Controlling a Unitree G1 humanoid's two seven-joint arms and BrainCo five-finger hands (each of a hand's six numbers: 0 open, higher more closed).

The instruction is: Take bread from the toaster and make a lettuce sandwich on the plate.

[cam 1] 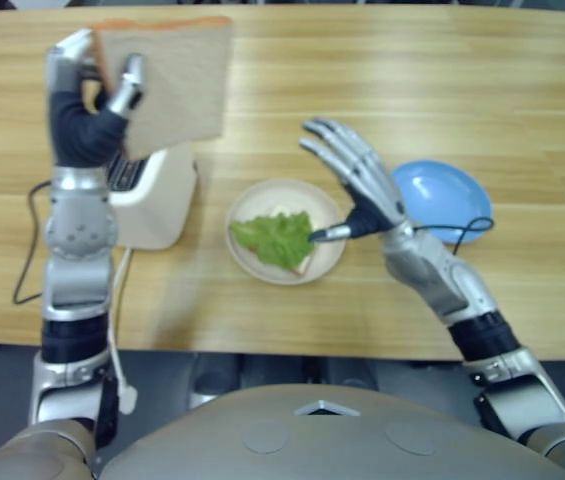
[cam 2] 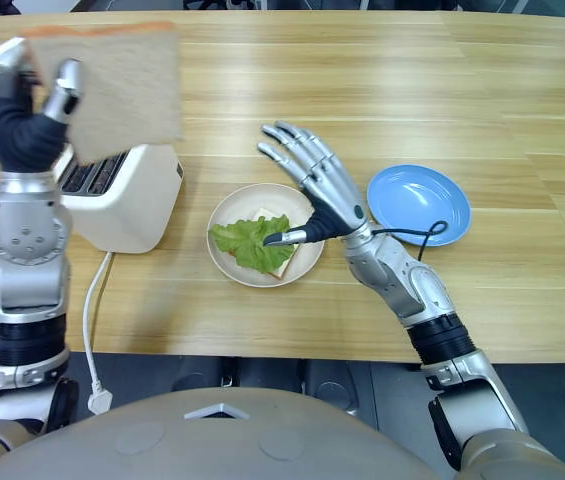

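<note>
Bread slice [cam 1: 172, 85] held upright above the white toaster [cam 1: 157, 205], clasped by the left robot hand [cam 1: 87, 110] on a vertical forearm, right robot hand [cam 1: 362, 175] empty with fingers spread, just right of the plate [cam 1: 247, 258] holding lettuce [cam 1: 277, 238], blue bowl [cam 1: 442, 192] beside it on the tabletop [cam 1: 382, 70].

We see a tan bread slice [cam 1: 172, 80] w/ orange-brown crust, held upright in the left robot hand [cam 1: 92, 95] above the white toaster [cam 1: 157, 205] on the tabletop [cam 1: 362, 80]. Right of toaster: cream round plate [cam 1: 262, 198], green lettuce leaf [cam 1: 277, 238] lying on another slice [cam 2: 281, 268].
</note>
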